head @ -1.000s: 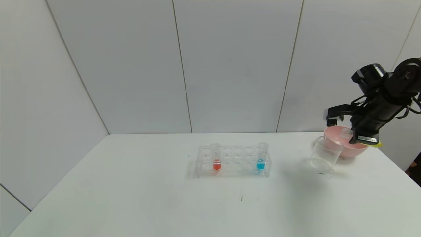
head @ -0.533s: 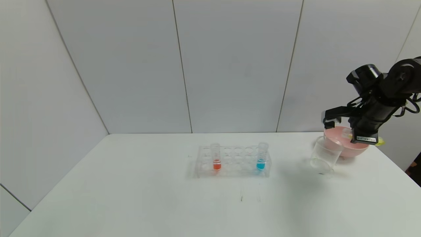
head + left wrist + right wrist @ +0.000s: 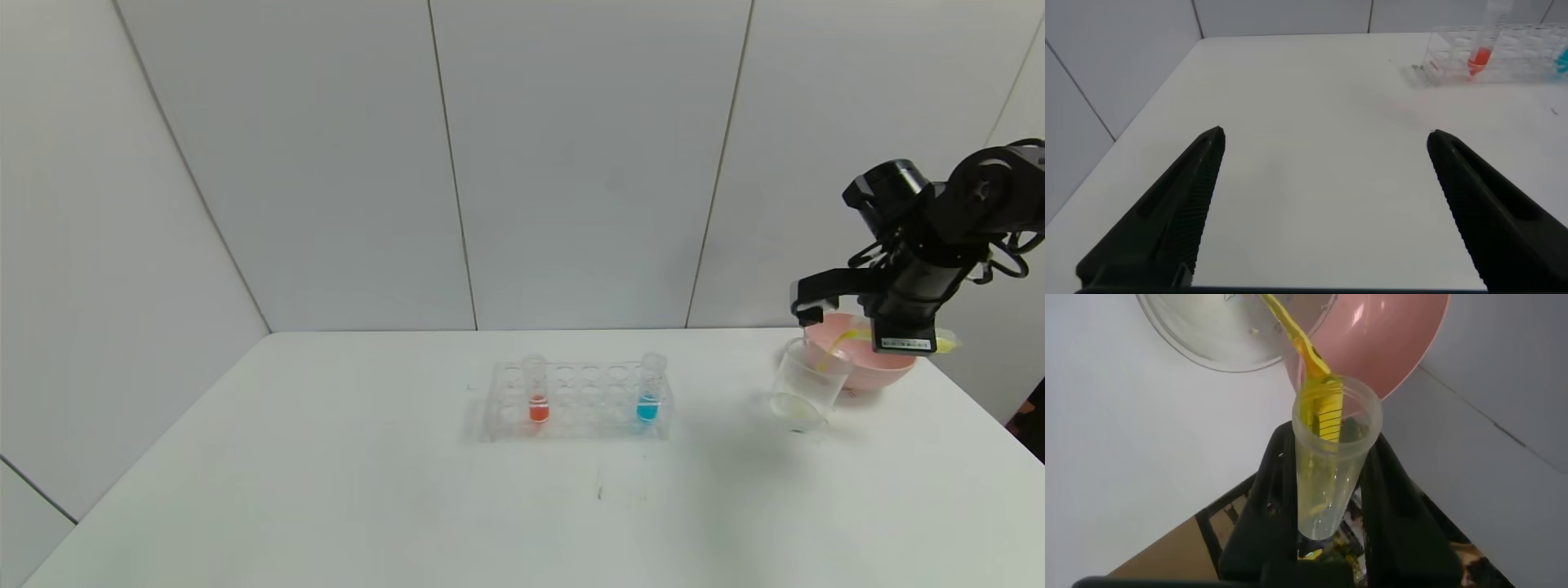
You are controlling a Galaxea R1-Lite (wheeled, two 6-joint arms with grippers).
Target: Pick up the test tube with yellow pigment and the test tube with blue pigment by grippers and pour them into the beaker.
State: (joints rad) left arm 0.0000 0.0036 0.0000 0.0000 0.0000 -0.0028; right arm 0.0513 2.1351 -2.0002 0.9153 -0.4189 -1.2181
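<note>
Pouring is under way: the right gripper (image 3: 886,331), fingers clamped on the yellow tube (image 3: 1328,461), holds it tipped just above the beaker (image 3: 807,384), and a yellow stream (image 3: 834,347) runs into the glass. The blue tube (image 3: 649,398) stands in the rack (image 3: 578,400), well to the left of the beaker, yet to be picked and poured. The left gripper (image 3: 1323,208) hovers idle over the counter (image 3: 408,490), fingers apart.
</note>
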